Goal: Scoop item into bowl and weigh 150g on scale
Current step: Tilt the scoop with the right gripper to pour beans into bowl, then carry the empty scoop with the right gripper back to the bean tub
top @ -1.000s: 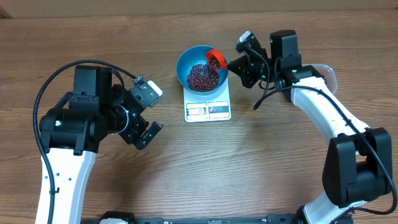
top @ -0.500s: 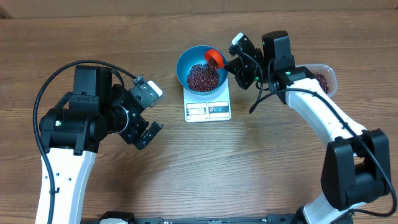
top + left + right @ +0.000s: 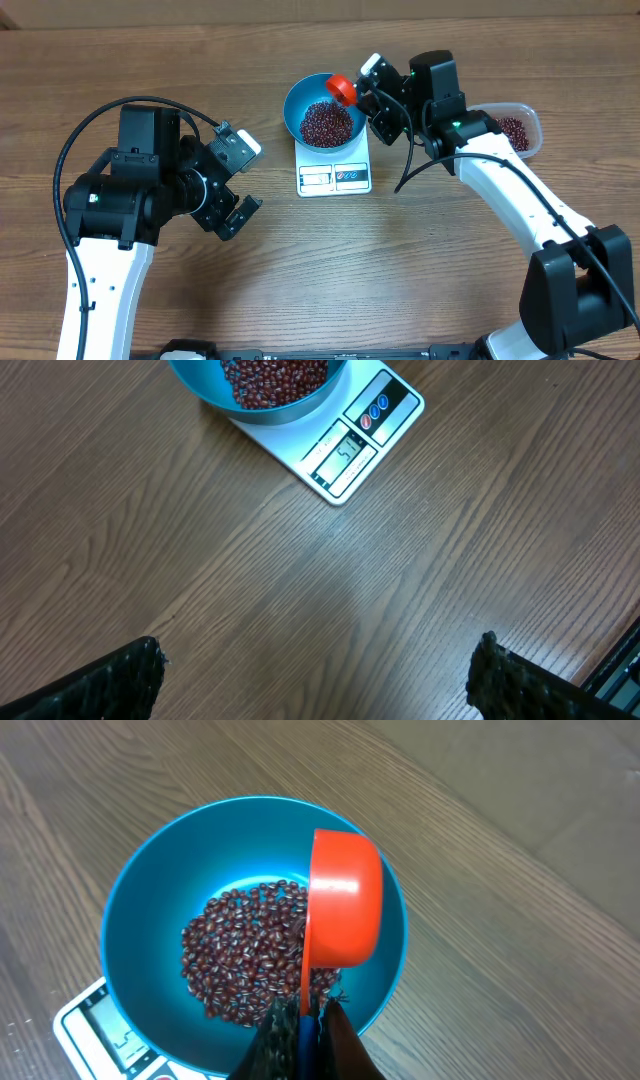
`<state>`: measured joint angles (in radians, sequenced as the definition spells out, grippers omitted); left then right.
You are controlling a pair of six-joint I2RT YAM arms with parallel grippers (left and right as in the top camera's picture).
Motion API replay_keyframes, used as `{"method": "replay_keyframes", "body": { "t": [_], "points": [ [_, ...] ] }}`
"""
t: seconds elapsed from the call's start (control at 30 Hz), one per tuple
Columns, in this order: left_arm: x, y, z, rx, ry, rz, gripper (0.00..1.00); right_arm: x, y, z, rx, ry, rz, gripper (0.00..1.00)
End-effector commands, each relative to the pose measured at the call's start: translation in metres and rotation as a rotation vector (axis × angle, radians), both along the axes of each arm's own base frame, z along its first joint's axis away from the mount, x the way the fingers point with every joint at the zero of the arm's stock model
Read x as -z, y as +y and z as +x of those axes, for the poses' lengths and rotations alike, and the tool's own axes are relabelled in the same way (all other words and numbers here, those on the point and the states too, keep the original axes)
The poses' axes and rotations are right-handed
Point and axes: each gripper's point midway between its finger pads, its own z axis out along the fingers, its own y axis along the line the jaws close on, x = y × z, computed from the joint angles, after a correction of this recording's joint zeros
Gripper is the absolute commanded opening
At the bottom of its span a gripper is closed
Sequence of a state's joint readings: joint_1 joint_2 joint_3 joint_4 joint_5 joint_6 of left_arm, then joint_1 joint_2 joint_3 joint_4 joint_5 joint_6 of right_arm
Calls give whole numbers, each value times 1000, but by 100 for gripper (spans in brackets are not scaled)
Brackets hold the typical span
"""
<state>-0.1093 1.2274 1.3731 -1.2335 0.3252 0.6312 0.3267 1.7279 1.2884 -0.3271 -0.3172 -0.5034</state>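
Beans (image 3: 250, 960) sat in the blue bowl (image 3: 140, 890) on the scale (image 3: 335, 178). The right gripper (image 3: 300, 1032) pinched the measuring cup (image 3: 345, 900), tipped to pour over the 1 o'clock rim and seemingly empty. The left gripper (image 3: 315, 670) gaped idle.

Both arms, left arm (image 3: 100, 290) and right arm (image 3: 520, 195), are wearing smooth white shells between bulky black motor housings (image 3: 130, 195). A thick black cable (image 3: 140, 99) is looping off the left one, and its fingertips (image 3: 115, 680) are showing black textured pads.
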Motion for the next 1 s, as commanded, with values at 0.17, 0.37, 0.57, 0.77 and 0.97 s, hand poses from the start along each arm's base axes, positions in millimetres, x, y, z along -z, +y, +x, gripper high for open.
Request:
{"method": "replay_keyframes", "body": {
  "t": [0.17,0.37,0.57,0.77,0.97],
  "points": [
    [2,-1,0,-6,11,-3,100,-47,-13,8,77,-163,-83,4],
    [2,-1,0,-6,11,-3,100,-46,-8,-4,155,-14,70,4],
    [2,-1,0,-6,10,-3,100,-75,-15,-11,152,-66,97,4],
    [2,-1,0,-6,10,-4,100,-113,-110,-3,500,-206,-57,4],
    [2,-1,0,-6,11,-3,100,-94,-216,-15,742,-158,-372,4]
  ]
}}
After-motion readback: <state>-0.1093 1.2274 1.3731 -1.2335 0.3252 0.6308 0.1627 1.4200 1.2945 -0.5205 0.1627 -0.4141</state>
